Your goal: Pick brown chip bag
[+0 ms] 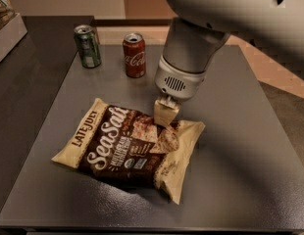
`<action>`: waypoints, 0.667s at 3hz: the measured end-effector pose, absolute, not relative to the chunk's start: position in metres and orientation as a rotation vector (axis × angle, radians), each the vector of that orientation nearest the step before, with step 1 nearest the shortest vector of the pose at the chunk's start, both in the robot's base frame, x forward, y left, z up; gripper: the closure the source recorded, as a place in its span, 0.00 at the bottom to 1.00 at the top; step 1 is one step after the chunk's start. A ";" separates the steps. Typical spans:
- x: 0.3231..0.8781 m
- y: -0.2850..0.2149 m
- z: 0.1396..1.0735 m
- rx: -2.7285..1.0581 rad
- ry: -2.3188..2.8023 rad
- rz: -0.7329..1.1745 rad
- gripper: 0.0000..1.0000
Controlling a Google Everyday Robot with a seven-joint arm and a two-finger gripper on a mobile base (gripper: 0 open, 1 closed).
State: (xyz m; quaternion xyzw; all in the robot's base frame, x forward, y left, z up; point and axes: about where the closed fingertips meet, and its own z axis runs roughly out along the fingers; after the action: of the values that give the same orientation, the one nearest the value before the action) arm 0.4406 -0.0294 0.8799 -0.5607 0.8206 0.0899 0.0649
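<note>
Grey tabletop [245, 151] fills most of the camera view, and the brown chip bag [117, 148] is starting to rise off it towards the front, face up and skewed, with the "Sea Salt" script running diagonally. The arm [230, 13] reaches in from the upper right and points steeply down. Its gripper [165, 115] sits at the bag's far edge, right of the middle, with its cream tip touching the crinkled film beside the pictured chips. The gripper is closed and already pinching the film. A green can [88, 46] and a red cola can [134, 55] stand upright near each other at the back left, well apart from the bag and off the arm's line.

The step in hand looks like the lift itself: the grasp is done and the bag is starting to rise. The next move probably calls for keeping the pinch on the film and raising the bag further. Held by one edge, such a floppy bag would likely hang and swing, so a slow lift seems wise
</note>
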 end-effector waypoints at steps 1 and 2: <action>0.447 -0.036 0.900 -1.655 2.452 0.222 1.00; 0.457 -0.040 0.933 -1.629 2.398 0.151 1.00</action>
State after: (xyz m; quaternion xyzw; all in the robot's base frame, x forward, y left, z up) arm 0.4565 -0.0399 0.9327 -0.5571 0.8202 0.0517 0.1190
